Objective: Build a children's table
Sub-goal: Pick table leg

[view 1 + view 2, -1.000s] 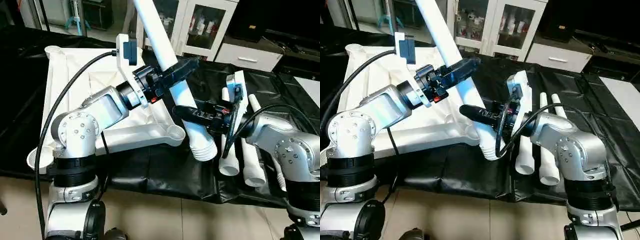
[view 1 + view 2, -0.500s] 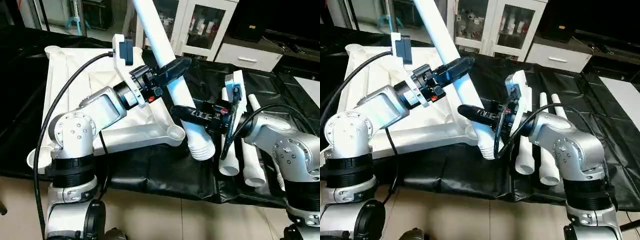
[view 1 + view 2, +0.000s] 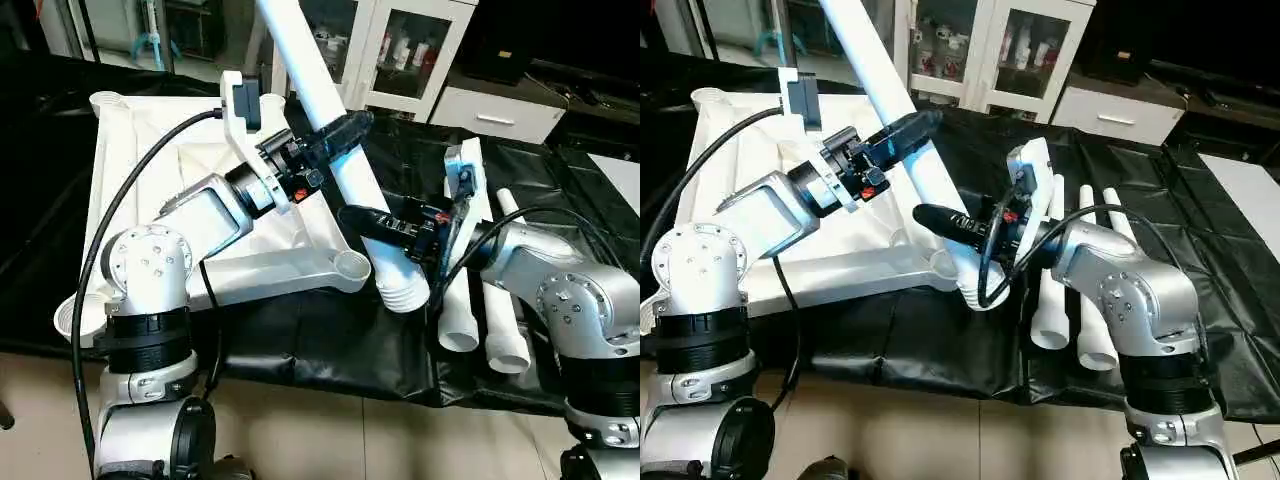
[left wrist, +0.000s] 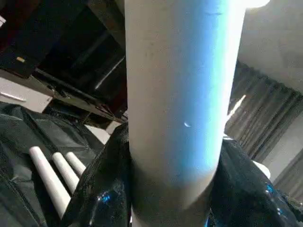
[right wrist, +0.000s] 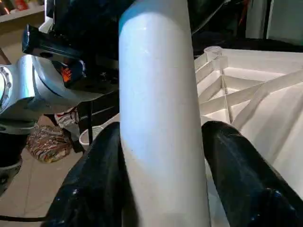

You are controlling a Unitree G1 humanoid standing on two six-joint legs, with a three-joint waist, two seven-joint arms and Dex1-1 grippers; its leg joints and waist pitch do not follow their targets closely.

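White leg (image 3: 335,130) tilted; left gripper (image 3: 335,135) jaws clamped mid-shaft, right gripper (image 3: 372,222) jaws flanking lower shaft, grip unclear.

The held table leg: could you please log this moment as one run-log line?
leg: tilted, ribbed end by corner socket | left pincer: shut on leg | right pincer: around leg near ribbed end | spare legs: on black cloth

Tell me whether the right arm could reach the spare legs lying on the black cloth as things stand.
Probably not yet: the right gripper has its fingers around the raised leg, which the left gripper also clasps. The spare legs lie just beside the right forearm with nothing over them, so once freed it likely could.
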